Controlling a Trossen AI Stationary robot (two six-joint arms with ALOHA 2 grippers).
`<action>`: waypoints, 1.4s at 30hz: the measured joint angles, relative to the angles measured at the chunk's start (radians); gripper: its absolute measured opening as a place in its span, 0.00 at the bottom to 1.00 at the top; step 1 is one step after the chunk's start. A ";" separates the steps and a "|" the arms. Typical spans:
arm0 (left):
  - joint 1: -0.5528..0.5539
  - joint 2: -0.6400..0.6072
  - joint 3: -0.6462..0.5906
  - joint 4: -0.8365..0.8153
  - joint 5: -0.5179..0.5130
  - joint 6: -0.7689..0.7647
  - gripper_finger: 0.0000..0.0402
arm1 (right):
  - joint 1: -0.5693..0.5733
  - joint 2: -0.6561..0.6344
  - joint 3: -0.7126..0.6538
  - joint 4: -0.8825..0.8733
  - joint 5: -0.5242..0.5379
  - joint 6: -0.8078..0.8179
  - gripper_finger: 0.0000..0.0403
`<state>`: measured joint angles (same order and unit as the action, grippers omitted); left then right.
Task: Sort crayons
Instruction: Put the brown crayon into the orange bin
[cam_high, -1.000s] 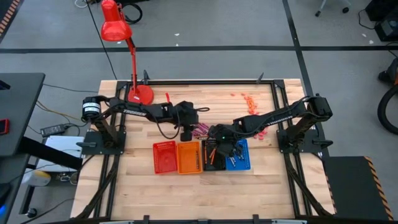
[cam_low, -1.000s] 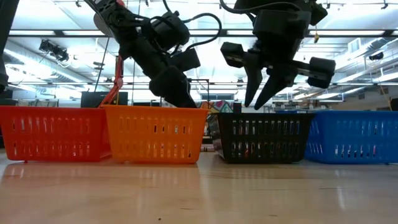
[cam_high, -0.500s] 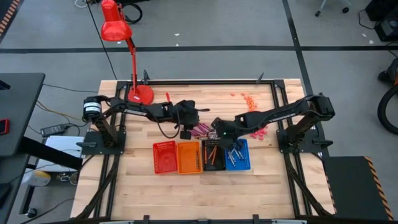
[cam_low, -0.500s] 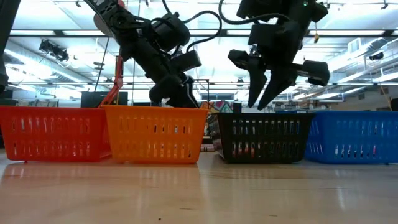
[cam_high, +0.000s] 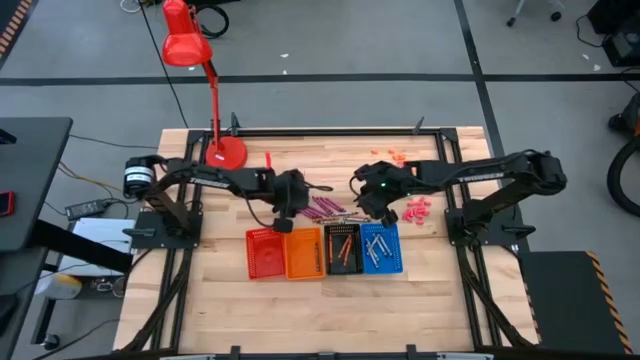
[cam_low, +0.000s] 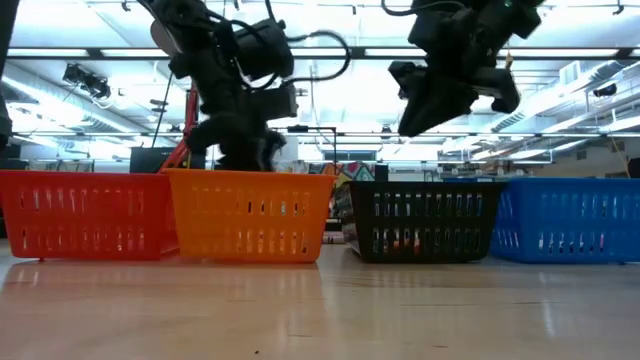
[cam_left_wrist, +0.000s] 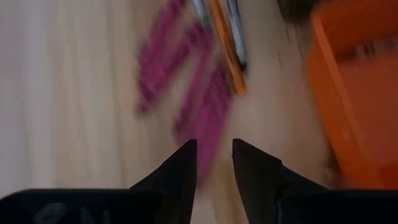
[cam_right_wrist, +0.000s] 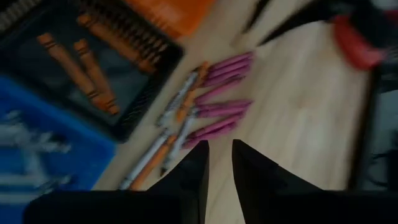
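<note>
Four baskets stand in a row – red basket (cam_high: 264, 253), orange basket (cam_high: 304, 252), black basket (cam_high: 343, 248), blue basket (cam_high: 381, 247). My left gripper (cam_high: 283, 221) hangs just behind the orange basket, fingers narrow and empty. Loose crayons (cam_high: 327, 209) lie behind the baskets. My right gripper (cam_high: 372, 203) – narrow, empty – hovers beside them.

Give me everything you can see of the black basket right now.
The black basket is a small rectangular tub of slotted plastic, open-topped and upright on the wooden table. It is third in a row of four, with the orange basket against one side and the blue basket against the other. Several orange-brown crayons lie inside on its floor. Neither gripper touches it.
</note>
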<state>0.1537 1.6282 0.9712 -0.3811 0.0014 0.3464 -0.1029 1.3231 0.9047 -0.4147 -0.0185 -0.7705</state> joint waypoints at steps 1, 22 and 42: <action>-0.005 -0.001 -0.001 -0.023 0.000 -0.017 0.28 | -0.008 -0.017 -0.024 0.042 0.002 -0.001 0.18; -0.054 0.001 0.000 -0.114 -0.353 -0.116 0.28 | -0.099 -0.136 -0.186 0.521 0.235 0.044 0.18; 0.004 0.037 -0.009 0.064 -0.584 -0.151 0.28 | -0.049 -0.135 -0.186 0.528 0.235 0.061 0.18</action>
<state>0.1575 1.6648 0.9618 -0.3168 -0.5826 0.1953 -0.1519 1.1885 0.7191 0.1131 0.2161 -0.7090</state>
